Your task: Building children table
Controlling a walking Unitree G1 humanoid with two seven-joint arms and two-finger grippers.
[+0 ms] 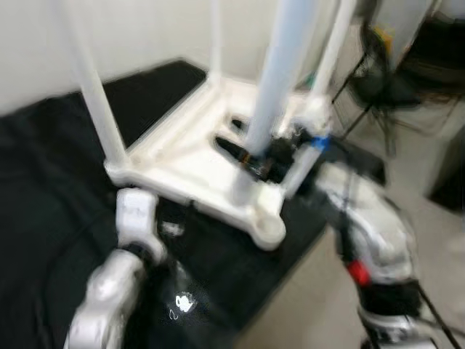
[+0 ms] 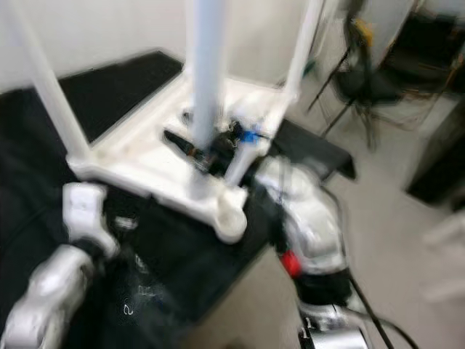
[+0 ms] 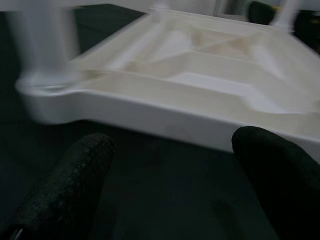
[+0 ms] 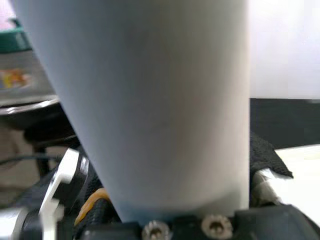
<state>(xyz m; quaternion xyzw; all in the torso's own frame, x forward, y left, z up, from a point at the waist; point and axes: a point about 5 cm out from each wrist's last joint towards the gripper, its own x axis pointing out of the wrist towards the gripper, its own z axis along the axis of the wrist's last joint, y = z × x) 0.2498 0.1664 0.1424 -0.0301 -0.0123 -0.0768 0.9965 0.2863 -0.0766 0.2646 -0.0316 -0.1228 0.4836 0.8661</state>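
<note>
Three white legs are rising from the upturned tabletop [image 1: 190,156], which is lying underside up on a black mat [image 1: 51,189], and we are looking down on it from the head views (both are blurred). Those legs are standing in the corner sockets: one at the near left corner [image 1: 98,94], one at the far corner [image 1: 216,40] and one at the right [image 1: 330,54]. Our right pincer [image 1: 243,153] is reaching in over the tabletop from the right side and is clamped around the fourth leg [image 1: 280,69], a thicker-looking pale tube held roughly upright above the tabletop; in the right wrist view this tube [image 4: 150,100] is sitting tight between the black fingers [image 4: 262,152]. The near right corner socket [image 1: 267,227] is showing as an open round ring. Our left pincer [image 3: 172,190] is hovering low over the mat just beside the near edge of the tabletop [image 3: 200,100], its two black fingers [image 3: 65,185] spread apart with nothing between them. Beyond the mat's right edge we are seeing pale floor [image 1: 327,298] and a tangle of dark cables and stands [image 1: 396,73].
</note>
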